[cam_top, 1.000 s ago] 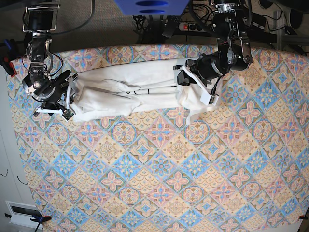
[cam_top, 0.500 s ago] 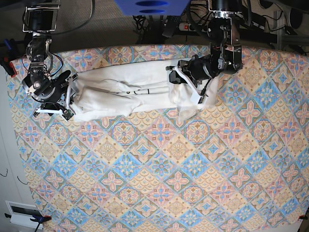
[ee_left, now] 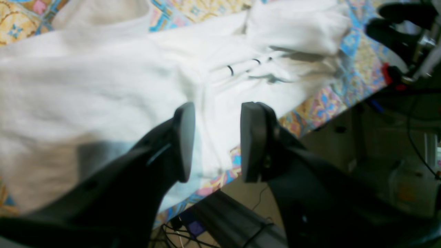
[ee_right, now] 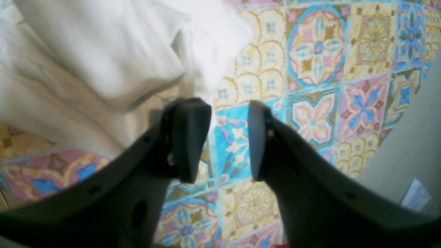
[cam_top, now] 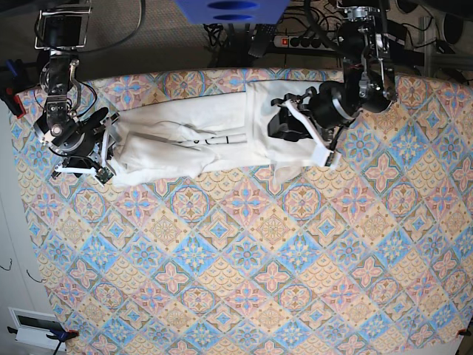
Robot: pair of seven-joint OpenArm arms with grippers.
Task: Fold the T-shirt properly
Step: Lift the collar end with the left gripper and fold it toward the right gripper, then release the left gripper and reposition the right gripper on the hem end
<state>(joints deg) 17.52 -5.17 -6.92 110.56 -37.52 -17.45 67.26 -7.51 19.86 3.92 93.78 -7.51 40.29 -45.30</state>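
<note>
Now the T-shirt (cam_top: 196, 140) lies as a long white band along the far edge of the patterned tablecloth (cam_top: 244, 251), already narrowed lengthwise, with its right end doubled back toward the middle. The step in hand looks like the crosswise fold, just let go.

The left gripper (ee_left: 213, 141) hovers over the right part of the band; in the left wrist view its jaws stand apart with nothing between them, white cloth lying below. The right gripper (ee_right: 229, 139) sits at the band's left end, jaws also apart and empty, over bare tablecloth just beside the shirt's edge (the cloth does not reach between the pads).

Compared with the earlier base frames, the left arm had its jaws closed on the right end of the shirt and was carrying it leftward; a flap hung down toward the near side. That flap has since been laid over the band and released, and the arm has pulled back to the right. The right arm has not moved.

The next move, I judge, calls for checking that the laid flap lies flat, then taking the loose left end and bringing it over to meet the fold.
</note>
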